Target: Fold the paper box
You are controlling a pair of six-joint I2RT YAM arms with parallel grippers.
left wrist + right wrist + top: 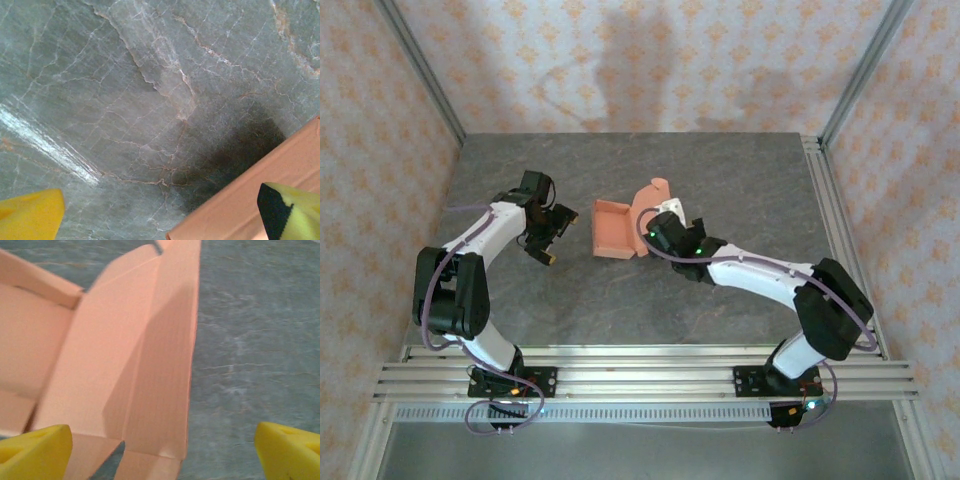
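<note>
The salmon-orange paper box [616, 228] lies mid-table as a shallow open tray, with a tall lid flap [648, 197] standing at its right side. My right gripper [655, 233] is against that side. In the right wrist view it is open [162, 455], its yellow fingertips [35, 450] spread wide, and the upright flap [150, 365] rises between them without being pinched. My left gripper [548, 240] hovers just left of the box. It is open [160, 220], and the box's outer wall [250, 200] runs past its right fingertip [295, 210].
The box rests on a grey marbled tabletop [720, 180]. Aluminium rails [640, 375] run along the near edge, and metal posts stand at the back corners. Patterned walls close in the sides and back.
</note>
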